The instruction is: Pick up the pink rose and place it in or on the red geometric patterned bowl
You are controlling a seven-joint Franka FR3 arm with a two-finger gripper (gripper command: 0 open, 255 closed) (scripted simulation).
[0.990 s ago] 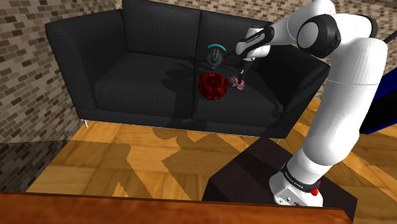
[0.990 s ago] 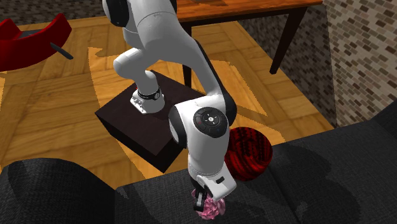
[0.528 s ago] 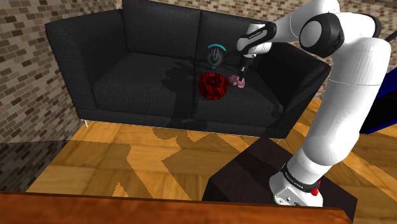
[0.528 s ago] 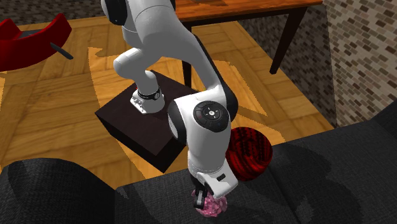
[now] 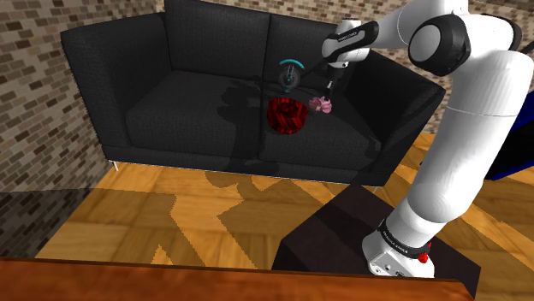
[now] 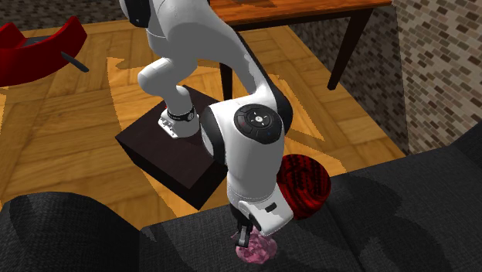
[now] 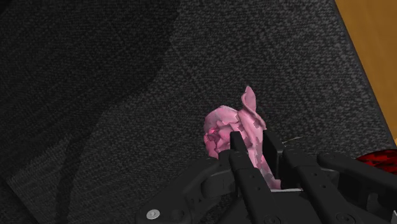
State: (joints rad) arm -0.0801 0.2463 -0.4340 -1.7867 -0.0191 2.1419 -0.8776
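The pink rose (image 5: 322,104) hangs just above the black sofa seat, with my gripper (image 5: 328,92) shut on it. The wrist view shows the rose (image 7: 230,129) clasped between the two black fingers (image 7: 236,151) of the gripper (image 7: 252,150). The red patterned bowl (image 5: 287,115) rests on the seat, just to the rose's left in the shoulder view. In the second exterior view the rose (image 6: 255,249) dangles below the gripper (image 6: 246,235), and the bowl (image 6: 305,184) sits beside the arm, partly hidden by it. A sliver of the bowl (image 7: 380,160) shows beside the hand.
The black sofa (image 5: 171,94) has raised arms and a high back. A dark round object with a teal arc (image 5: 290,74) lies behind the bowl. The dark stand (image 5: 342,239) is on the wood floor. A wooden table (image 6: 293,11) and a red seat (image 6: 39,50) stand beyond.
The hand has risen and drawn slightly toward the sofa back, lifting the rose off the seat cushion. The bowl has not moved.
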